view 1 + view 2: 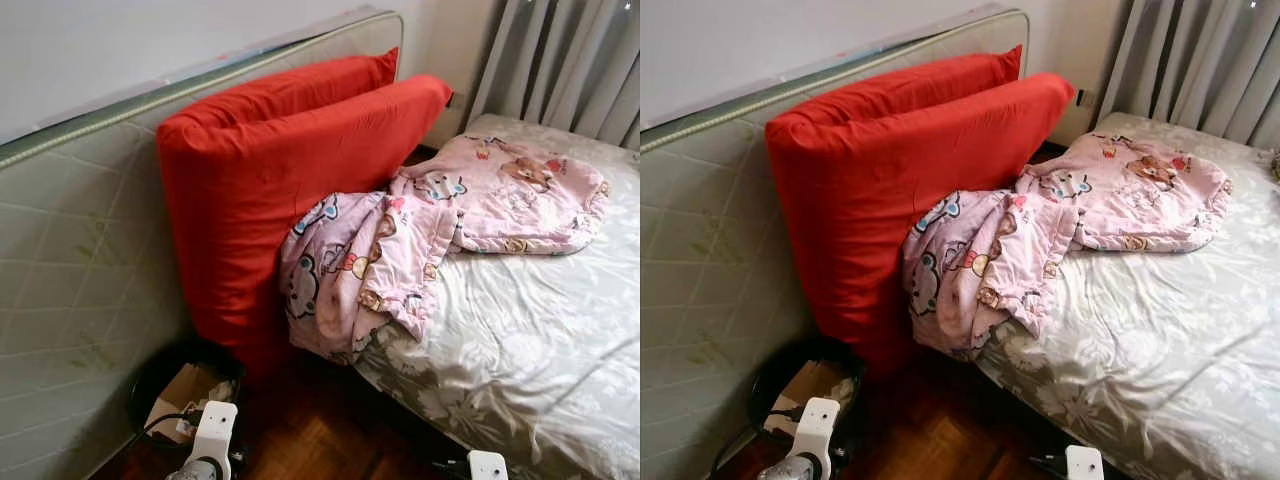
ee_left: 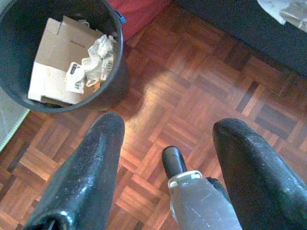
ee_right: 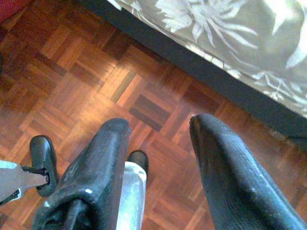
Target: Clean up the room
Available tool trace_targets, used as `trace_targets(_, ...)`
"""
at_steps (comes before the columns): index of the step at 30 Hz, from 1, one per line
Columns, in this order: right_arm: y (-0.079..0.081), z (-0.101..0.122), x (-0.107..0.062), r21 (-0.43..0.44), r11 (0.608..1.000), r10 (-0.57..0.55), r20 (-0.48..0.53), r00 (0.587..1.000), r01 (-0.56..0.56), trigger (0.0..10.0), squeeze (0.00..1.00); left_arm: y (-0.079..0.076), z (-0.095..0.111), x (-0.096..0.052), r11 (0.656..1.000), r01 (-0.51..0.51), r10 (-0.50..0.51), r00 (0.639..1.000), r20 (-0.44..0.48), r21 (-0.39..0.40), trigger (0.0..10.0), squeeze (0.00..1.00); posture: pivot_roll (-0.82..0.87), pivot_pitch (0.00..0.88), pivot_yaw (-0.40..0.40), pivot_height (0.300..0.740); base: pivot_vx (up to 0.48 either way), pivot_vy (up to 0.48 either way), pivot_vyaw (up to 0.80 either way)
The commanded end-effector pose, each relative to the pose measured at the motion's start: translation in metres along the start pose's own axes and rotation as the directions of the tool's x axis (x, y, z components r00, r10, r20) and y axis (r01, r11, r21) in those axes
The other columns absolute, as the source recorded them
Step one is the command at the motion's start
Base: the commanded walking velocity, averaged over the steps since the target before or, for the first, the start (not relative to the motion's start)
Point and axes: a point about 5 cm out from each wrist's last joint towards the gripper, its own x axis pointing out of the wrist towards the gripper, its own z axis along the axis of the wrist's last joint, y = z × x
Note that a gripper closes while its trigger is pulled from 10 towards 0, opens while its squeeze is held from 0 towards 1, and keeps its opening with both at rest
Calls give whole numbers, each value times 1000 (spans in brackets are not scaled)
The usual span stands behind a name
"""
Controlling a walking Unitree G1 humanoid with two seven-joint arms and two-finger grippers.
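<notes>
**Both arms hang low beside an unmade bed**

The robot stands at the foot corner of the bed [image 1: 560, 340], both arms down by its sides. The left gripper [image 2: 165, 163] hangs over the parquet floor [image 2: 201, 96] with its two black fingers [image 2: 86, 177] spread wide apart and nothing between them. Just ahead of those fingers and a little to the outside sits a black bin [image 2: 112, 86], with flattened cardboard [image 2: 50, 67] and crumpled clear wrapping [image 2: 98, 52] inside it. From the head views the bin [image 1: 160, 375] is tucked in the gap at the base of a quilted mattress [image 1: 70, 260] stood on edge against the wall.

The right gripper [image 3: 160, 163] also hangs above bare floor, fingers apart and empty. Beyond its fingertips runs the dark side of the bed frame [image 3: 216, 76], topped by the grey floral sheet [image 3: 230, 33].

Leaning on the upright mattress is one big red cushion [image 1: 290, 190], folded over on itself. A pink cartoon-print blanket [image 1: 400, 250] lies bunched across the bed, up and ahead of both grippers and well apart from them; one end droops over the bed's edge against the red cushion, the other end is spread flat toward the grey curtains [image 1: 560, 60]. The sheet below it is rumpled.
</notes>
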Motion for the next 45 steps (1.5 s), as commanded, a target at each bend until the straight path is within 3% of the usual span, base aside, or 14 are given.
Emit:
trace_targets(1,2,3,1,-21,1000,17,15,1000,-17,10000,0,4,-3,-1,1000,-9,9,1000,-13,7,10000,0,-58,0,3,729,292,0,763)
trace_targets(8,0,2,0,11,1000,10,14,1000,-10,10000,0,4,-3,-1,1000,-7,7,1000,-12,6,10000,0,-59,0,2,729,297,0,457)
trace_targets(19,12,11,4,16,1000,12,22,1000,-13,10000,0,3,-3,-1,1000,-4,4,1000,-12,6,10000,0,-60,0,3,729,302,0,0)
trace_targets(29,-25,4,-3,48,998,-40,17,999,39,10000,0,4,-3,-1,1000,-2,3,1000,-13,11,10000,0,-60,0,4,729,302,0,-356)
trace_targets(33,-29,7,-3,37,998,-44,28,999,43,10000,0,4,-3,-1,1000,-3,3,1000,-13,9,10000,0,-60,0,4,729,302,0,0)
trace_targets(37,-23,13,-1,-6,1000,-20,39,999,21,10000,0,4,-3,-1,1000,-3,3,1000,-13,9,10000,0,-62,0,3,729,302,0,0)
trace_targets(45,1,37,8,5,1000,16,74,997,-16,10000,0,3,-2,-1,1000,-4,4,1000,-10,7,10000,0,-62,0,2,729,253,0,431)
